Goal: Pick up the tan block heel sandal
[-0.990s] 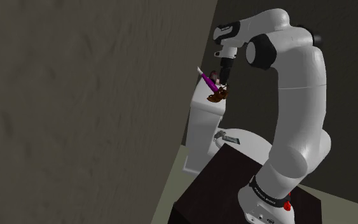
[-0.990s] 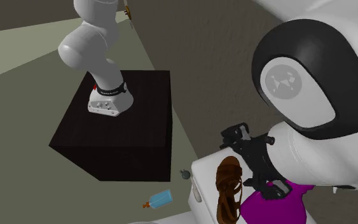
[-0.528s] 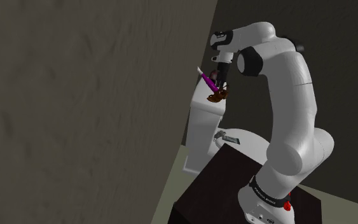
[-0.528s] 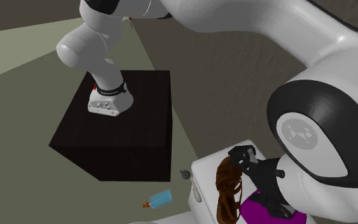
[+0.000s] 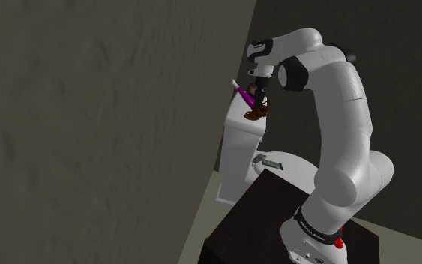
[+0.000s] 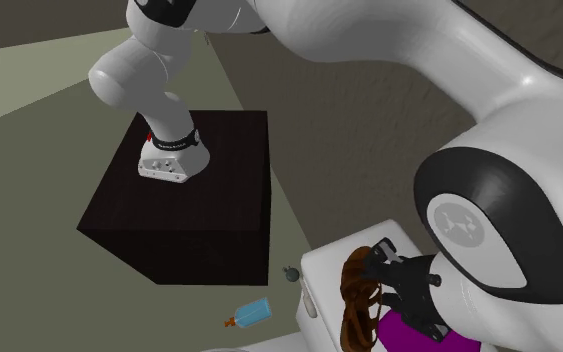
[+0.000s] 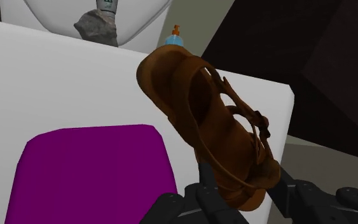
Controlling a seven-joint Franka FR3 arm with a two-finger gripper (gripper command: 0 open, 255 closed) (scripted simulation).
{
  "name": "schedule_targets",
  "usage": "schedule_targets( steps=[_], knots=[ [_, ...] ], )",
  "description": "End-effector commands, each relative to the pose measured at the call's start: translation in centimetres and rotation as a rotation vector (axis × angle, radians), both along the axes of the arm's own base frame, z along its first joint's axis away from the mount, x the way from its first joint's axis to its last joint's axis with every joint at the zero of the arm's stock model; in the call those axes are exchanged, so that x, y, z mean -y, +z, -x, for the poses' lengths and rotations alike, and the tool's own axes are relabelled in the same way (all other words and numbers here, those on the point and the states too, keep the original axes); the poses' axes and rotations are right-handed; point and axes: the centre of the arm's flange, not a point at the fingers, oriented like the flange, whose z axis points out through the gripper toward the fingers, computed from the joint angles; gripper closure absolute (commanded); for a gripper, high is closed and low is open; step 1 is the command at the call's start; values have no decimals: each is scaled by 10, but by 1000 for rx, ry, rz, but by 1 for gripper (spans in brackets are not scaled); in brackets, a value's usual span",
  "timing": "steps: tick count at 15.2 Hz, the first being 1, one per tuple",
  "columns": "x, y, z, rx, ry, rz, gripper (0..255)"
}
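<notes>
Slippage is the chief risk. The brown strappy sandal (image 7: 209, 121) is straddled only at its near end, and whether that end is heel or toe cannot be told. If the grip is made there, open straps and a curved sole are likely to be caught rather than a firm block, so the shoe may be twisted or tipped out as it is raised. A second risk is seen in the wrist view. The sandal is set close to the edge of the white tank top (image 7: 75, 83), with a blue bottle (image 7: 174, 39) on the floor beyond, so a sideways nudge at closing could send it over that edge. A purple object (image 7: 88, 172) lies just beside the sandal on the same top, and it may be clipped by the finger on that side.

The gripper (image 7: 244, 173) is lowered over the sandal, as is also seen in the shoulder view (image 5: 258, 101). Its fingers (image 7: 208, 188) are spread, one on each side of the shoe's near end. They are very near the sole's flanks, but no clamp is judged to be made yet. The rest of the sandal extends away from the gripper, and it is taken to be resting on the tank top.
</notes>
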Motion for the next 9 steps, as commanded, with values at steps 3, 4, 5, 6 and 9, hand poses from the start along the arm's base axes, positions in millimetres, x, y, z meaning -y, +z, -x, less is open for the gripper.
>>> schedule_targets(
  steps=[3,4,5,6,9],
  knots=[
    [1,-2,0,-3,-2,0,255],
    [1,-2,0,-3,-2,0,255],
    [1,-3,1,-3,-2,0,255],
    [-1,-2,2,-3,-1,0,255],
    [-1,14,2,-3,-1,0,255]
  ],
)
